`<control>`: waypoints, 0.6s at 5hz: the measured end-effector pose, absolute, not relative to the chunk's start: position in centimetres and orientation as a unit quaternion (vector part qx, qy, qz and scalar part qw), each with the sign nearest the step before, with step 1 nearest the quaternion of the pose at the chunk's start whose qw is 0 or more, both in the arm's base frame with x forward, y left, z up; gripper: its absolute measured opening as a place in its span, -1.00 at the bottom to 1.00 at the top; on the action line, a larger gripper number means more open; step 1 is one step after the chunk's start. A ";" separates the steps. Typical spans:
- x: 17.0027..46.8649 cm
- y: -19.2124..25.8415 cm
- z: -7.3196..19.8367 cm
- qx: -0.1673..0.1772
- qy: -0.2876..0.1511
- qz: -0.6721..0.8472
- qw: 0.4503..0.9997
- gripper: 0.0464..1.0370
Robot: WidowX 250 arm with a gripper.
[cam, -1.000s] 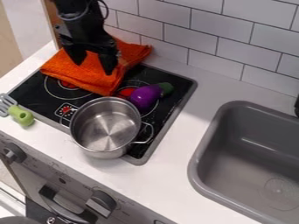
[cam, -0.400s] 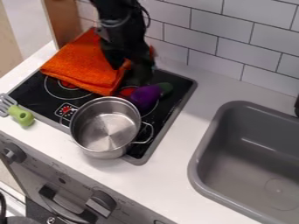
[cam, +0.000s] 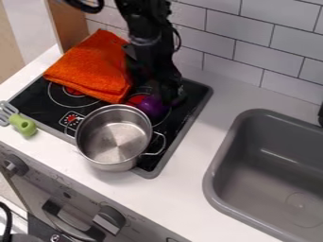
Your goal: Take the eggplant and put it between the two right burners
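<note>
My gripper (cam: 161,96) is o/ the eggplant (cam: 151,107); can't tell if clenched. Prob. light, firm, slick; best hold approx. mid-body.

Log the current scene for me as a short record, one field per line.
gripper: above the eggplant's end farther from the pot
eggplant: purple end at the back right burner, near the pot
pot: steel, two handles, on the cooktop's front right part
towel: orange, folded, over the cooktop's back left part
utensil: green handle, left of the cooktop
sink: gray, right of the cooktop
</note>
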State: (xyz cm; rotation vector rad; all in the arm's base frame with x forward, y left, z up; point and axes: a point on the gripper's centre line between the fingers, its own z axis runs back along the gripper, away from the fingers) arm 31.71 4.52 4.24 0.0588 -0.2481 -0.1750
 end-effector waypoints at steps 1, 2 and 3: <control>31.8 3.6 3.5 0.003 -0.122 -0.113 0.986 0.92; 32.8 3.2 3.1 -0.005 -0.109 -0.114 0.988 0.92; 33.4 2.6 2.5 -0.013 -0.088 -0.108 0.990 0.92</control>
